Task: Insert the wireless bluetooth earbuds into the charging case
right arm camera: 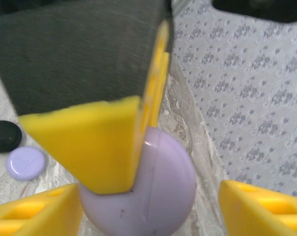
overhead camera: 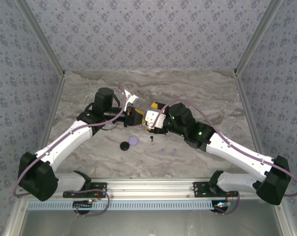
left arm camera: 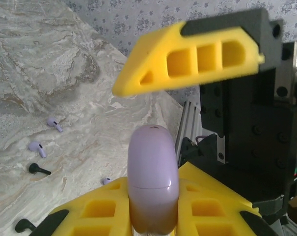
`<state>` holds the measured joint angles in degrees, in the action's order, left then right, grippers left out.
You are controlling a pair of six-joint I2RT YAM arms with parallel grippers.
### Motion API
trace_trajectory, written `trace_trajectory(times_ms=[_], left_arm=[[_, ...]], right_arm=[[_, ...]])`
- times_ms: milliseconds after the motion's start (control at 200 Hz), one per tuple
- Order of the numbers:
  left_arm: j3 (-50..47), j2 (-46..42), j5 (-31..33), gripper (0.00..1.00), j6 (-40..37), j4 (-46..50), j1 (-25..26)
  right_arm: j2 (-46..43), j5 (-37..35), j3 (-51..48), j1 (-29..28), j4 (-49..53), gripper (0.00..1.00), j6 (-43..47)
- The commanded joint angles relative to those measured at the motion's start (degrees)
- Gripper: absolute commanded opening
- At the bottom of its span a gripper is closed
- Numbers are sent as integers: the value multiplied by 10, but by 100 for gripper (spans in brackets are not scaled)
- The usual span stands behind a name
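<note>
1. You have no bud seated yet: two lavender earbuds (left arm camera: pixel 38 149) and a black earbud (left arm camera: pixel 39 169) lie loose on the marble table (left arm camera: pixel 40 59).
2. The black disc (right arm camera: pixel 3 135) and lavender disc (right arm camera: pixel 25 162) sit near them. They are clutter, so steer round.
3. Your left gripper (left arm camera: pixel 153 216) is clamped on the lavender charging case (left arm camera: pixel 153 167), held off the table. The lid looks shut.
4. Your right gripper (right arm camera: pixel 148 209) has its jaws apart around the case, crowding the lid.

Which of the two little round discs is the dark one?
The black disc, lying just left of the lavender disc in the top view.
</note>
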<state>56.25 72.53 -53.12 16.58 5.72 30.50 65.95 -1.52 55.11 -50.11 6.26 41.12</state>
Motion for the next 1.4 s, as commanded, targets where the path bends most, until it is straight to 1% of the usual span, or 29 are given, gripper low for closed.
trace_trajectory(times_ms=[0,110,210,265,395,480,595,760,830,954,1204,1394], left_arm=[[7,-11,16,16,-13,-32,3],[-11,-35,54,13,-21,-72,3],[-44,-65,95,11,-38,-138,9],[-60,-81,127,10,-66,-160,17],[-108,-111,181,5,-128,-239,42],[-127,-123,196,2,-153,-277,57],[-123,-128,197,0,-197,-263,82],[-113,-125,196,0,-234,-237,104],[-114,-125,194,0,-242,-239,109],[-111,-123,192,0,-247,-234,114],[-106,-119,184,0,-252,-224,118],[-106,-115,184,0,-254,-222,120]], right_arm=[[-29,29,16,17,21,85,-41],[-73,85,-8,42,21,100,-89],[-115,146,-36,70,5,100,-142],[-137,174,-52,84,-10,100,-177],[-175,234,-109,110,-92,100,-249],[-187,238,-142,117,-164,100,-308],[-184,236,-149,119,-197,100,-346],[-174,221,-138,124,-199,100,-351],[-163,225,-128,127,-198,96,-353],[-143,230,-109,133,-182,90,-347],[-113,232,-88,150,-180,85,-345],[-102,238,-74,166,-175,84,-348]])
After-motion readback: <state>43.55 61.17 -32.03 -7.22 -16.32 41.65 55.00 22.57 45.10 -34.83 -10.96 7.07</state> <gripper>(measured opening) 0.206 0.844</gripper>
